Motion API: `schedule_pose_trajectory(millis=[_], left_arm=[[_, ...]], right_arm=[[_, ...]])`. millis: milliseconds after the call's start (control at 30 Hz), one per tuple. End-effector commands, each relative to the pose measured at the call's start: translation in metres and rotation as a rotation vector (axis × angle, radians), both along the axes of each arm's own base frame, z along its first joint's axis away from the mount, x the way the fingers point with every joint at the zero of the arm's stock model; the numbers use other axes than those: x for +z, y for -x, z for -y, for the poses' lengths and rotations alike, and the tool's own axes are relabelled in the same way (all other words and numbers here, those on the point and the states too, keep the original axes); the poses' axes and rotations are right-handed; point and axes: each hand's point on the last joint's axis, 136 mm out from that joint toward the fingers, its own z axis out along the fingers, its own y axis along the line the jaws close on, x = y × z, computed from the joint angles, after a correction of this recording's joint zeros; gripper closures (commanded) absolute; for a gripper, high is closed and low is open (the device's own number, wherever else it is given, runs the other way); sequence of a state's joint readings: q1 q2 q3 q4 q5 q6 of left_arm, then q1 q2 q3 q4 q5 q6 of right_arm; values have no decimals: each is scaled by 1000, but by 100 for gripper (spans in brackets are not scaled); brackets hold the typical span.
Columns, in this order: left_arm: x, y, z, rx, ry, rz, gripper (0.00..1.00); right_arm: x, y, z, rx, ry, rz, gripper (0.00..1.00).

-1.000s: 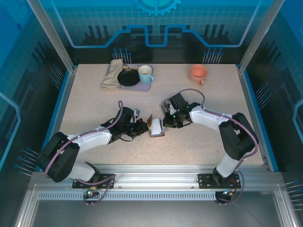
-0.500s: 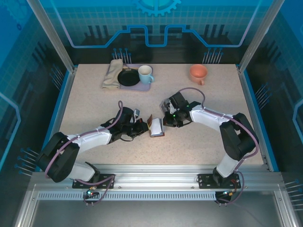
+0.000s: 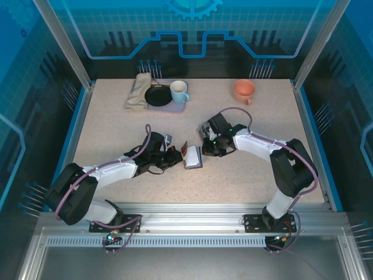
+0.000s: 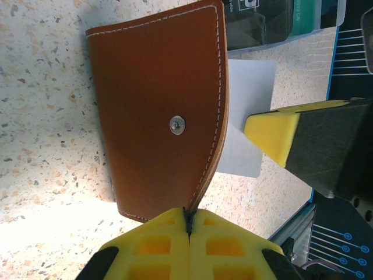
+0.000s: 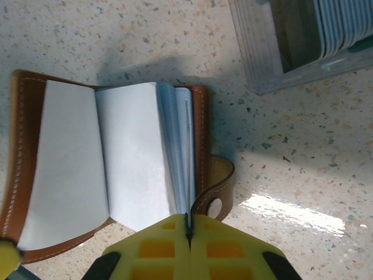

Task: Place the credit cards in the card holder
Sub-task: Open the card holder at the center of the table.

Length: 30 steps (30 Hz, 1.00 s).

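The brown leather card holder (image 3: 192,157) stands open in the middle of the table, between both arms. My left gripper (image 4: 187,220) is shut on the lower edge of its outer cover (image 4: 157,111), the one with the snap stud. Inside, white sleeves (image 5: 131,151) fan out, and the snap tab (image 5: 218,195) curls off to the right. My right gripper (image 5: 187,224) is shut on a thin white credit card (image 5: 186,151), seen edge-on. The card runs in among the sleeves next to the right cover. More credit cards (image 5: 344,23) stand in the grey tray.
The grey tray (image 3: 205,129) sits just behind the holder, close to the right wrist. At the back left are a folded cloth (image 3: 139,90), a black dish (image 3: 157,95) and a pale blue mug (image 3: 179,91). An orange cup (image 3: 244,89) stands at the back right.
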State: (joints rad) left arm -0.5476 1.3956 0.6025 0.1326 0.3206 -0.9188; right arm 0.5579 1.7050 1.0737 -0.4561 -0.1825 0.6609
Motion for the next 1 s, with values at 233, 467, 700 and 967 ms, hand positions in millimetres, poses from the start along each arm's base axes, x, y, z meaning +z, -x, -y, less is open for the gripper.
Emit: schedule_pose_trajectory(millis=[233, 467, 700, 967], left_arm=[[-7, 10, -6, 5, -4, -56, 100], [-7, 10, -5, 3, 0, -56, 100], [4, 4, 8, -14, 130, -62, 100], [11, 3, 29, -79, 287, -89, 100]], right_arm=[[1, 1, -16, 13, -51, -7, 100], [22, -1, -23, 26, -93, 20, 100], [43, -1, -27, 23, -128, 55, 99], [44, 7, -28, 4, -194, 38, 99]])
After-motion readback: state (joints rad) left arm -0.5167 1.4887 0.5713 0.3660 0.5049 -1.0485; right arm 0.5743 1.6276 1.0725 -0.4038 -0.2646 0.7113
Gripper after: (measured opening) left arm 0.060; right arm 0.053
